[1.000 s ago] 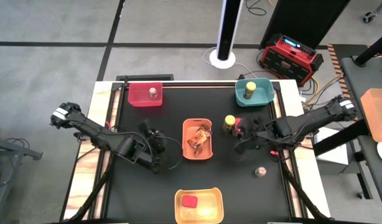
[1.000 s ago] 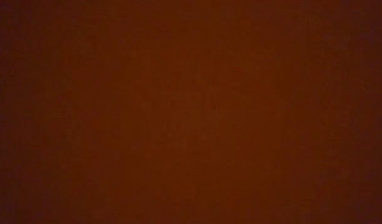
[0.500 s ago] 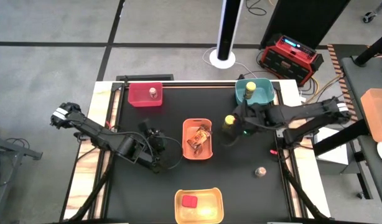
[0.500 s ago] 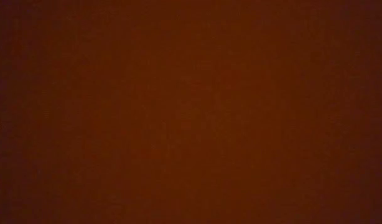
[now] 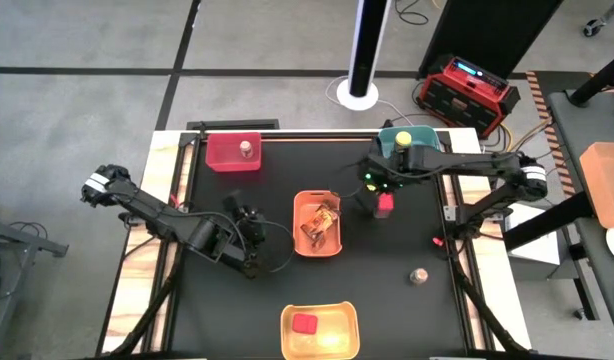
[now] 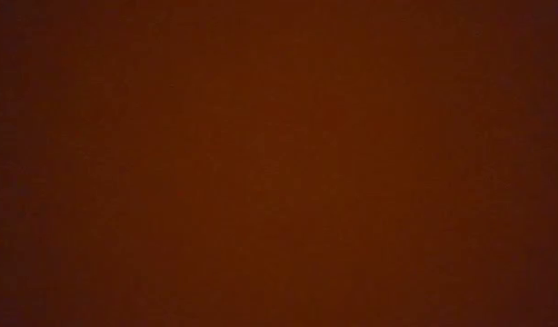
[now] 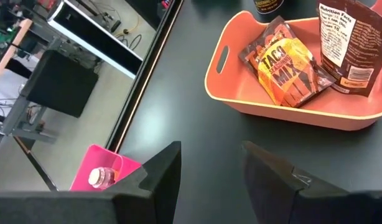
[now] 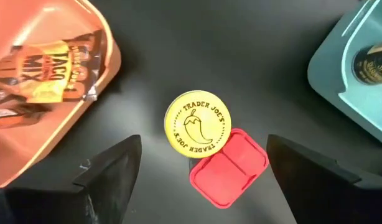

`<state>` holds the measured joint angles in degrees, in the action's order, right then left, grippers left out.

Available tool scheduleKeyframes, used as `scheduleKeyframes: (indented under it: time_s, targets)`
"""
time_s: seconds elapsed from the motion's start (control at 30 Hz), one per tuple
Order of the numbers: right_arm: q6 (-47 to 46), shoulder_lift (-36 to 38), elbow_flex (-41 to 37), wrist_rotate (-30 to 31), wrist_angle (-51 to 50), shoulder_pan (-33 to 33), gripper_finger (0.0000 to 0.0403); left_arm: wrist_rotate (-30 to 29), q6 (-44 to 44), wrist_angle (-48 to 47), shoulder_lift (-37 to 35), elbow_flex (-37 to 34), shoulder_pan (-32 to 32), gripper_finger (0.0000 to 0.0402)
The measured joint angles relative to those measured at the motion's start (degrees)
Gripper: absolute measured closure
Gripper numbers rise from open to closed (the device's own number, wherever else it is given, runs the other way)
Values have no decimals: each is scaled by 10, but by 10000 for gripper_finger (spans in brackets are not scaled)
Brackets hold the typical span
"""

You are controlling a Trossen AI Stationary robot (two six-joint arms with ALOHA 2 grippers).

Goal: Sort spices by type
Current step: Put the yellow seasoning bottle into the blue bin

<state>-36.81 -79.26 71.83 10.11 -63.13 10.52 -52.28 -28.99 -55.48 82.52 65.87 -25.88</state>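
The right tool (image 8: 200, 163) hangs with its fingers spread wide above a yellow-lidded jar (image 8: 197, 124) and a red box (image 8: 229, 167), which stand touching on the black desk (image 5: 417, 320) between the orange bin (image 8: 29, 149) and the teal bin (image 8: 340, 81) (another jar sits in that one). Two packets (image 7: 289, 67) lie in the orange bin. The left tool (image 7: 209, 180) rests released near it.
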Motion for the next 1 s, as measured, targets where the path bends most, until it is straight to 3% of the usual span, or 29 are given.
scheduleKeyframes:
  time_s: [0.27,1.0]
  targets:
    - [10,-41,0,-27,11,8,66,-13,4,-4,0,0,0,254]
    - [60,-119,0,-26,40,25,76,-13,4,-4,0,0,0,254]
